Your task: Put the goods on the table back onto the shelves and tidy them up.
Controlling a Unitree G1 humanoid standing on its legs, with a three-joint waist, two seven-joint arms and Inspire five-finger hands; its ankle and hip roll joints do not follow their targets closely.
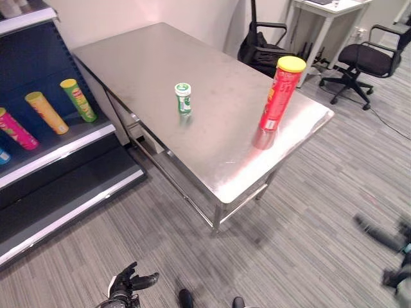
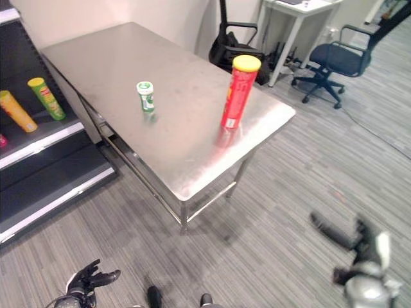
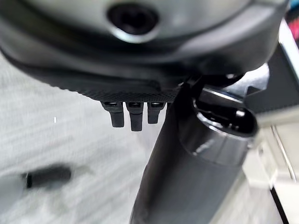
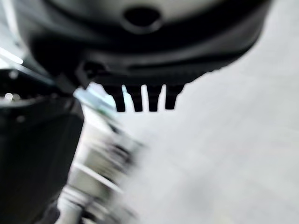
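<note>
Hands first: the left hand (image 1: 128,282) hangs low over the striped carpet (image 1: 289,218) at about seven o'clock in the head views, its dark fingers spread and relaxed, the thumb standing apart, holding nothing and touching nothing. The right hand (image 2: 359,256) shows at about four o'clock, well clear of the counter (image 1: 212,154); its fingers stretch out loosely over the floor, also with nothing in them. In each wrist view a short row of straight fingertips pokes out past the palm with only pale floor beyond — no item between them. On the steel counter stand two goods, both upright and well apart from each other: a tall red canister (image 1: 280,94) with a yellow lid near the edge at three o'clock, and a small green-and-white bottle (image 1: 183,98) near the counter's middle. At nine o'clock stands the blue shelf unit (image 1: 38,83). On its middle board stand upright canisters side by side — a green one (image 1: 78,100), an orange one (image 1: 45,112) and a pink one (image 1: 16,128). Behind the counter at one o'clock are a black office chair (image 1: 363,61) and a white desk (image 1: 321,19), with a dark bag (image 1: 260,51) just beside the desk's leg.
</note>
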